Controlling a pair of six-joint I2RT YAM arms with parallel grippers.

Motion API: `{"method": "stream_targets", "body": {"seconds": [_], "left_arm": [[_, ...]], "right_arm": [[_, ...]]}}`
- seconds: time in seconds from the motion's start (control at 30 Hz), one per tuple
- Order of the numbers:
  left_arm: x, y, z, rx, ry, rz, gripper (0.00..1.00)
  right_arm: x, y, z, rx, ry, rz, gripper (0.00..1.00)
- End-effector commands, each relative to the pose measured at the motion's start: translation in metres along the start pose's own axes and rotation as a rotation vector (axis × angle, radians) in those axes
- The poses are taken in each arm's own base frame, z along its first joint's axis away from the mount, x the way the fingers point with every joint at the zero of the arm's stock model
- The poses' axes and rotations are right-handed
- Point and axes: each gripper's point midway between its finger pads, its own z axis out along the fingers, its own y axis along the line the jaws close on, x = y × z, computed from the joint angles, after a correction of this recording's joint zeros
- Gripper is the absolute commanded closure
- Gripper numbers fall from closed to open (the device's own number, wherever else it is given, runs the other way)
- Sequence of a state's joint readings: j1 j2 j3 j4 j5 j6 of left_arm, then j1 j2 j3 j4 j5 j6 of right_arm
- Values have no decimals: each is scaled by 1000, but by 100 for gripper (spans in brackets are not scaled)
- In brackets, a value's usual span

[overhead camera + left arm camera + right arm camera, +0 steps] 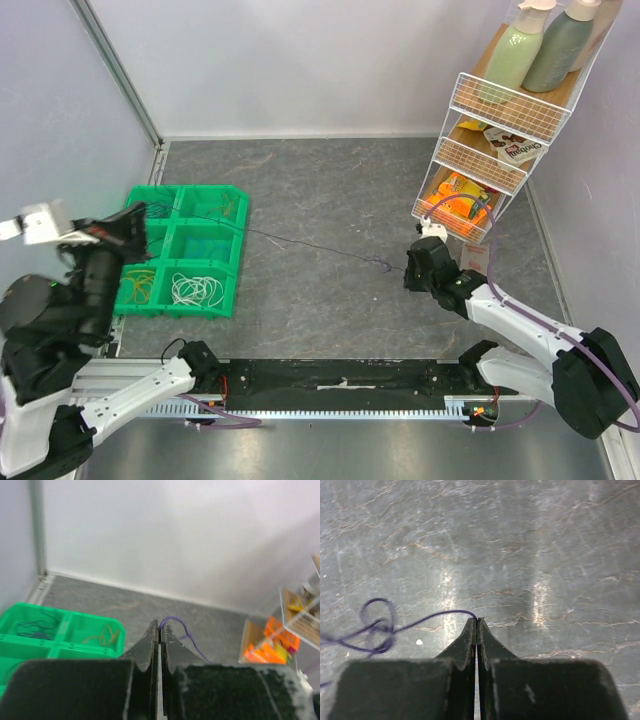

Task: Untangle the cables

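Note:
A thin purple cable (300, 243) stretches across the grey floor between my two grippers. My left gripper (140, 213) is raised above the green bin tray and is shut on one end of the purple cable (176, 624). My right gripper (408, 268) is low over the floor and shut on the other end (440, 615). A small knotted loop (377, 627) sits in the cable just left of the right fingertips; it also shows in the top view (380, 264). Other cables lie in the tray: white (196, 290), yellow (138, 284), orange (102, 637), dark purple (32, 628).
The green bin tray (236, 262) with several compartments sits at the left. A white wire shelf (480, 160) with bottles and snack packs stands at the back right, close behind my right gripper. A black rail (340, 375) runs along the near edge.

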State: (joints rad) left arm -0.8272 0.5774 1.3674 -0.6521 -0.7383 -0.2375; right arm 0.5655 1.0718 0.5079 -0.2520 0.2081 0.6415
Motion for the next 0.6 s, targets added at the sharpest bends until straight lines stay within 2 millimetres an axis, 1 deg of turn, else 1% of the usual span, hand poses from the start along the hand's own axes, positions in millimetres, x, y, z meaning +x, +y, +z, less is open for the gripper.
{"method": "stream_targets", "body": {"seconds": [0.0, 0.1, 0.2, 0.33, 0.4, 0.5, 0.53, 0.57], "left_arm": [[-39, 56, -22, -215, -123, 46, 98], [-57, 72, -36, -254, -163, 56, 98], [-69, 87, -46, -307, -182, 88, 98], [-71, 91, -51, -307, -193, 80, 98], [-70, 91, -50, -306, -190, 85, 98], [-70, 91, -50, -314, -188, 92, 98], [-71, 93, -50, -323, -192, 95, 98], [-73, 96, -51, -339, -194, 113, 98]], "right_arm": [[-14, -29, -2, 169, -41, 42, 100], [-15, -40, -4, 208, -50, 78, 100], [-19, -42, -7, 204, -63, 84, 100], [-29, -27, -11, 112, -94, 42, 100], [-33, -27, -14, 110, -109, 29, 100], [-33, -46, -19, 222, -103, 26, 100], [-31, -57, -20, 280, -101, 49, 100], [-31, -62, -23, 304, -108, 61, 100]]}}
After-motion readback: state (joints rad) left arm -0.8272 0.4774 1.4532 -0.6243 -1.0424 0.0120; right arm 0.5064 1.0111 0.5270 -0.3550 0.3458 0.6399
